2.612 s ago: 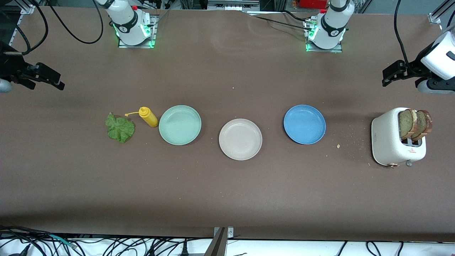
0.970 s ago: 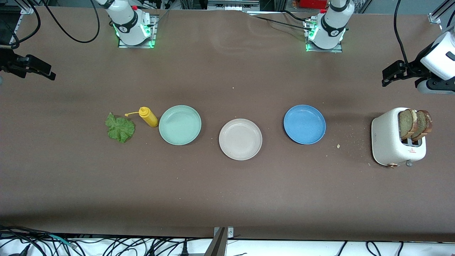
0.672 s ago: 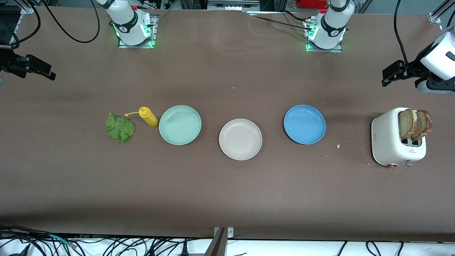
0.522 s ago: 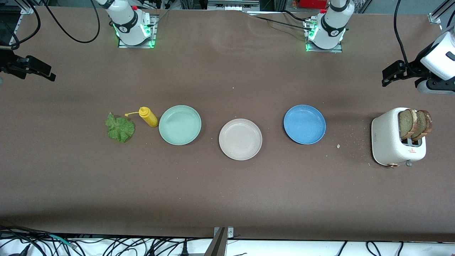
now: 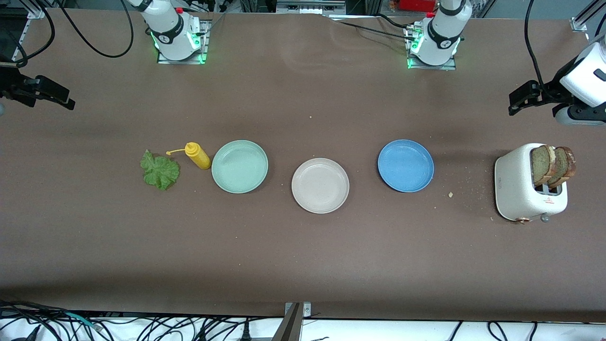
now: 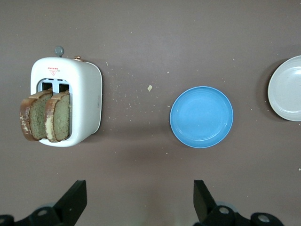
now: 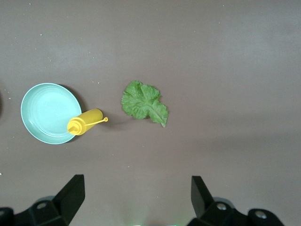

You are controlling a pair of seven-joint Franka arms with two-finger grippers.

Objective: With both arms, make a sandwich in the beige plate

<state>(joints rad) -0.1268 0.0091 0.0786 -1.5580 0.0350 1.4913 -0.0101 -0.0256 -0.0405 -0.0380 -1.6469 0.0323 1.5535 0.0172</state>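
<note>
Right gripper (image 5: pixel 63 98) hangs open over the surface (image 5: pixel 303 255) at the right arm's end, near the lettuce (image 5: pixel 160 170). The beige plate (image 5: pixel 320 185) sits bare mid-surface. Left gripper (image 5: pixel 517 105), also open, hangs by the toaster (image 5: pixel 518 189). To start well, pinch one bread slice (image 5: pixel 541 165) by its crust (lifting straight up).

No legible text anywhere. Small red mark with a line of print on the toaster (image 6: pixel 66 107), beside the slots, too small to read; same mark seen on the toaster's top (image 5: pixel 549 200) from the front, equally unreadable. Faint dark logo on the toaster's side (image 5: pixel 499 179), not decipherable. Round black badges on the collars of both arm bases (image 5: pixel 165 39) (image 5: pixel 445 44), symbols unclear. No labels visible on the yellow bottle (image 5: pixel 198 156).
</note>
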